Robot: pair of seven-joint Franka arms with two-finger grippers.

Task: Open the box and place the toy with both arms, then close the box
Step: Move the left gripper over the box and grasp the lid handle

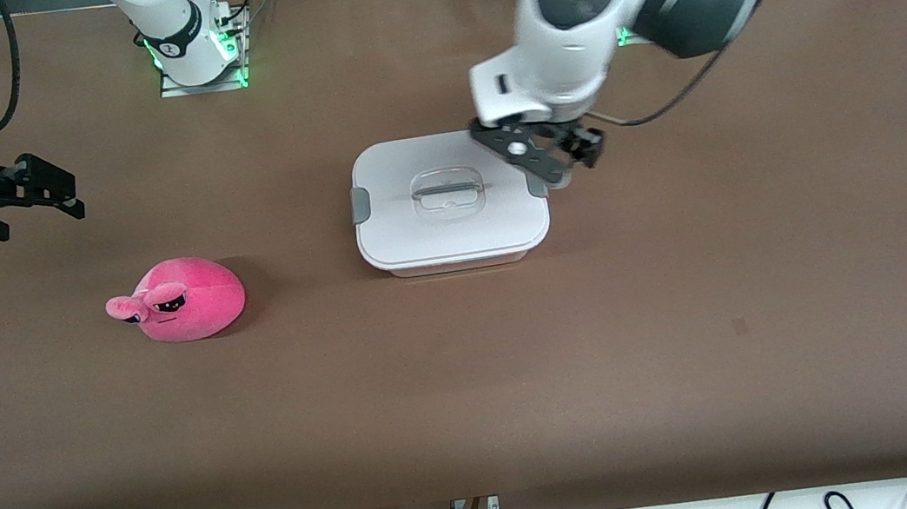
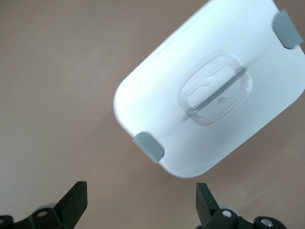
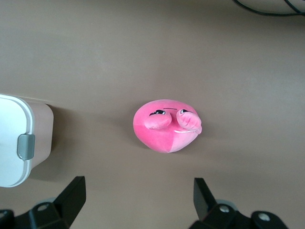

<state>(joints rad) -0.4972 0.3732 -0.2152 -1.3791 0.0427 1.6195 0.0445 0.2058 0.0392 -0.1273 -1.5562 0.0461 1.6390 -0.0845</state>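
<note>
While the box [image 1: 449, 201] sits shut in the middle of the table [image 1: 691, 328], the left gripper [image 1: 547, 156] hangs spread over the lid's grey clip [image 1: 536, 184] at the left arm's end, so reaching for the lid's handle looks to be the step in hand. Next it must drop onto that handle. The right gripper [image 1: 47, 192], also spread, waits over bare table, apart from the toy [image 1: 181, 299], which lies toward the right arm's end.

A brown table [image 1: 691, 328] carries a lidded white box [image 1: 448, 202] and a pink plush toy [image 1: 183, 300], well apart.
</note>
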